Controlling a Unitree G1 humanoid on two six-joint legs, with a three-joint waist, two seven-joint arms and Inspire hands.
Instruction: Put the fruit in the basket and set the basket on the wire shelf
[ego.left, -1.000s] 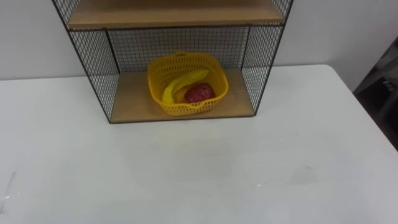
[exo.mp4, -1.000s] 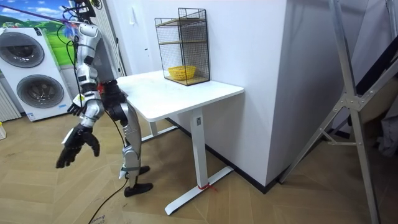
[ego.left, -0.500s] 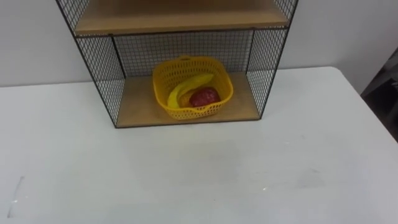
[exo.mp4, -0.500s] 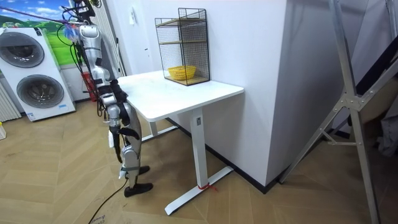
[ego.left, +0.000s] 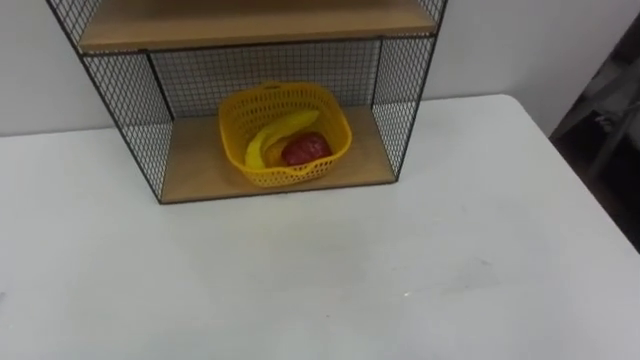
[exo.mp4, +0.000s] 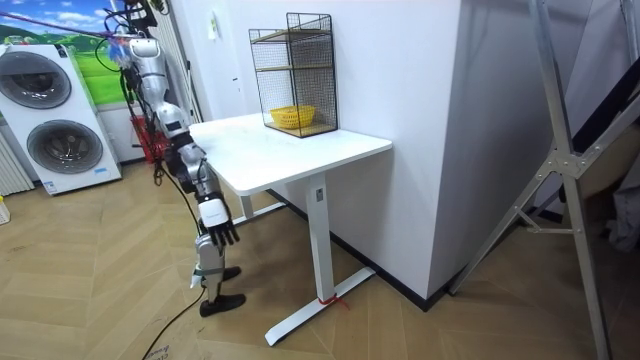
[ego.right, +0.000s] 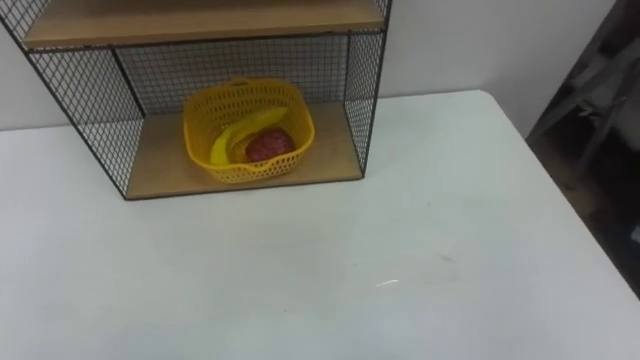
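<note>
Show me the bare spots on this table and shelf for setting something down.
The white table is bare in front of the wire shelf and to its right, up to the table's edge. The lower board has a bare strip on each side of the yellow basket. The basket itself is crowded: banana and red fruit.

Soft, even light from overhead leaves the white bench (ego.left: 320, 280), above and beyond the right hand (exo.mp4: 222, 236), uniformly bright. Faint shade lies inside the wire shelf (ego.left: 125, 110).
</note>
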